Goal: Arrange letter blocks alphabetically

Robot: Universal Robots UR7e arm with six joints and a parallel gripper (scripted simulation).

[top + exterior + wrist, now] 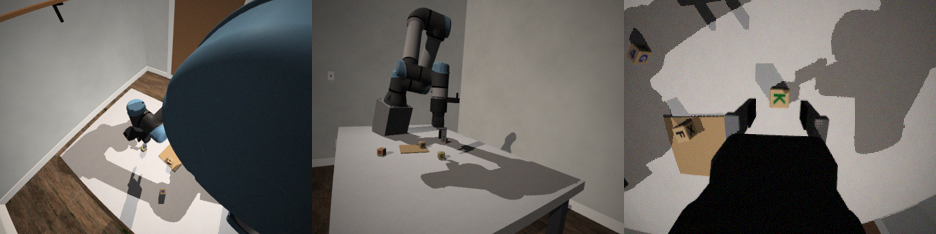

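Observation:
My gripper (pixel 441 140) (pixel 778 108) is open and empty, above the table. A block with a green K on top (pixel 143 149) (pixel 441 155) (pixel 779 98) lies off the mat, just ahead of the fingers in the wrist view. The tan mat (pixel 166 152) (pixel 409 148) (pixel 701 162) bears one block (pixel 170 161) (pixel 421 144) (pixel 684 131) near its edge, with F seemingly on top and X on a side. A block with blue marks (pixel 162 191) (pixel 444 142) (pixel 639 54) lies off the mat, partly behind a finger in the exterior view. A block with a red B-like side mark (pixel 381 151) lies beyond the mat's other side; its top is unclear.
The white table (pixel 110 196) (pixel 375 191) carries large arm shadows. The arm's blue and dark housing (pixel 234 120) hides much of the right side of the top view. The robot's grey pedestal (pixel 397 120) stands at the table's far end. Walls rise nearby.

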